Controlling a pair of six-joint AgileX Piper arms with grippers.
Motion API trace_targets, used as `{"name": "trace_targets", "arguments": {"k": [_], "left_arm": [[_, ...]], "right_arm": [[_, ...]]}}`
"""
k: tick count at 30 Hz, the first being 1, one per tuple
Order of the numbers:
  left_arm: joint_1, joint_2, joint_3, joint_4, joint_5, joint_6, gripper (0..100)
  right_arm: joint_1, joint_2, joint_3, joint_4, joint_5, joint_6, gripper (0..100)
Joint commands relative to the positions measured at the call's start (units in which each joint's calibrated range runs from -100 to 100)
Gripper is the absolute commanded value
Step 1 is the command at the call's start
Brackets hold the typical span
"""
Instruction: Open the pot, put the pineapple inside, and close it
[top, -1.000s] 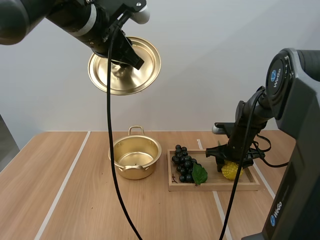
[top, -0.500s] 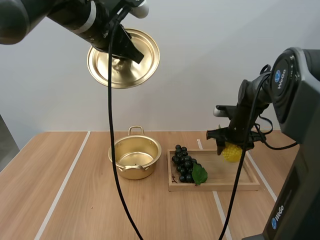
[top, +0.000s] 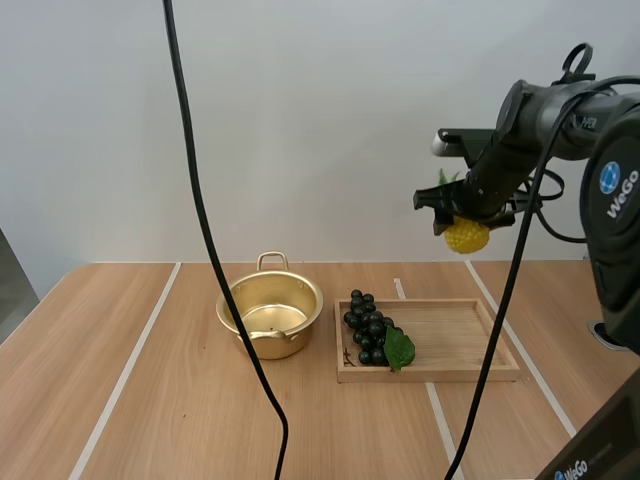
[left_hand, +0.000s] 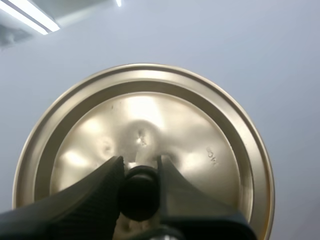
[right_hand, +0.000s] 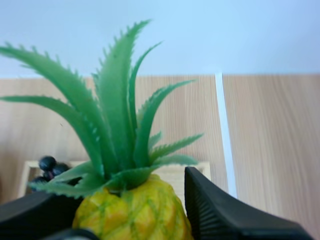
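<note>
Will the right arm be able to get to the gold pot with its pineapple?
Probably yes: the round golden metal pot stands open, its golden lid pinched in the left gripper, nothing above it.

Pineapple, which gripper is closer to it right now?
Right. The right gripper has the pineapple pinched between its fingers, high above the wooden tray; the left gripper is off holding the lid by its knob.

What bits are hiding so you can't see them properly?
Right wrist view: the pineapple loses its bottom to the picture's edge; the right claw covers its sides.
Right wrist view: the grapes sit mostly behind the pineapple's leaves.
Left wrist view: the left claw covers part of the knob on the lid.
High view: the right claw hides most of the pineapple's leaves.
</note>
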Motion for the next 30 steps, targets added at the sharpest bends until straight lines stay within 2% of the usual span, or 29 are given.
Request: {"name": "trace_targets", "arguments": {"k": [1, 6, 10, 17, 23, 30], "left_arm": [[0.14, -0.6, -5.18, -2.23, -1.15, -0.53, 0], [0.14, -0.48, -11.09, -3.0, 3.7, -0.53, 0], [0.14, -0.48, -13.45, -3.0, 5.86, -0.53, 0], [0.14, -0.48, -15.8, -3.0, 6.63, -0.13, 0], [0.14, -0.64, -15.8, -3.0, 11.12, -0.13, 0], [0.14, -0.64, -15.8, -2.43, 18.27, -0.13, 0]], "right_arm": [[0.89, -3.14, -3.32, 0.7, -0.81, -0.76, 0], [2.75, -6.46, -9.3, 3.34, -0.81, -0.76, 0], [5.96, -8.64, -13.74, 6.27, 0.98, -1.17, 0], [13.18, -8.49, -17.11, 12.8, 10.02, -9.54, 0], [15.95, -5.27, -17.11, 13.05, 11.67, -10.46, 0], [19.28, 3.31, -17.11, 13.05, 16.76, -15.26, 0]]}}
